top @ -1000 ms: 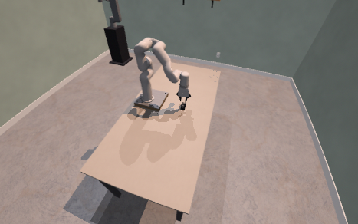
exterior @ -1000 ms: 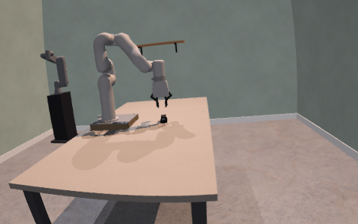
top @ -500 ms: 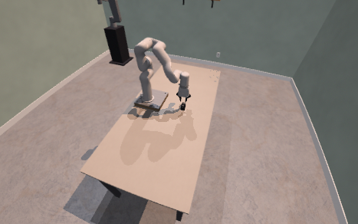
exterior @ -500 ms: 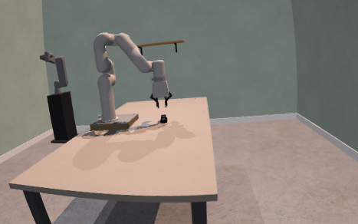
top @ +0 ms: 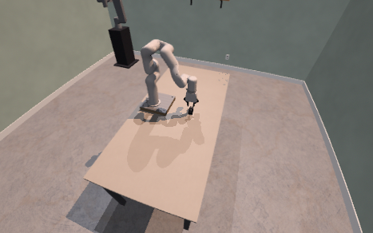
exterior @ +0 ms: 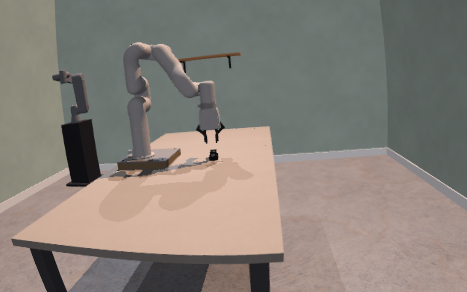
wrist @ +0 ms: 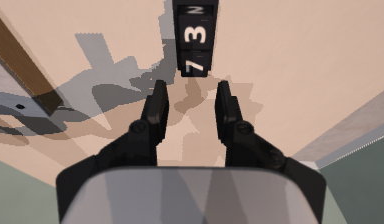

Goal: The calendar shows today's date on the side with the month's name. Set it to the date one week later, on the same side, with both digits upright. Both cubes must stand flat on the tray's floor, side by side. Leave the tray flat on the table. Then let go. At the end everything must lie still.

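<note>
The tool (top: 191, 104) (exterior: 211, 140) (wrist: 192, 93) stands open and empty above the desk (top: 171, 159) (exterior: 174, 210) (wrist: 293, 60), near the black calendar tray (top: 190, 111) (exterior: 213, 158) (wrist: 214, 30). Only the wrist view shows its contents: a cube reading 3 (wrist: 195, 34) beside one reading 7 (wrist: 194, 64), both digits turned sideways there.

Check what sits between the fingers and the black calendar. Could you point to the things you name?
Nothing solid: the wrist view shows only shadowed tabletop (wrist: 190, 145) between the fingers and the calendar (wrist: 194, 42).
</note>
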Motion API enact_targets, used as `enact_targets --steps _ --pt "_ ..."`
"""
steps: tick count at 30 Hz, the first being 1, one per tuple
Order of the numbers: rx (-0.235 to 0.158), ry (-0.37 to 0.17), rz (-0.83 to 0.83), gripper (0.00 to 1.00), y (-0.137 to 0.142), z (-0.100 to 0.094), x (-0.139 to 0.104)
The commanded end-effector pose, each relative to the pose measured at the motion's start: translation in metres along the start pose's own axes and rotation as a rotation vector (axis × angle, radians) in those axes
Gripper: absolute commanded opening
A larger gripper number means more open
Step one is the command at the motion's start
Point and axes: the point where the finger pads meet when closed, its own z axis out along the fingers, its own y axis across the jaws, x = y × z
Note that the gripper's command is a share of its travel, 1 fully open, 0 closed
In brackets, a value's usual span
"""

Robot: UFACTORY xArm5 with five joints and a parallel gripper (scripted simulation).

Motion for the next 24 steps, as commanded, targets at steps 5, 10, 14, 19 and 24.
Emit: enact_targets --steps 5,10,14,19,24 --pt "-0.004 0.000 0.000 0.47 0.002 0.012 0.000" --pt "-0.004 0.000 0.000 0.47 0.002 0.019 0.000" --pt "-0.004 0.000 0.000 0.47 0.002 0.025 -0.001" --pt "-0.004 0.000 0.000 0.47 0.002 0.028 -0.001" --pt "-0.004 0.000 0.000 0.47 0.002 0.033 -0.001"
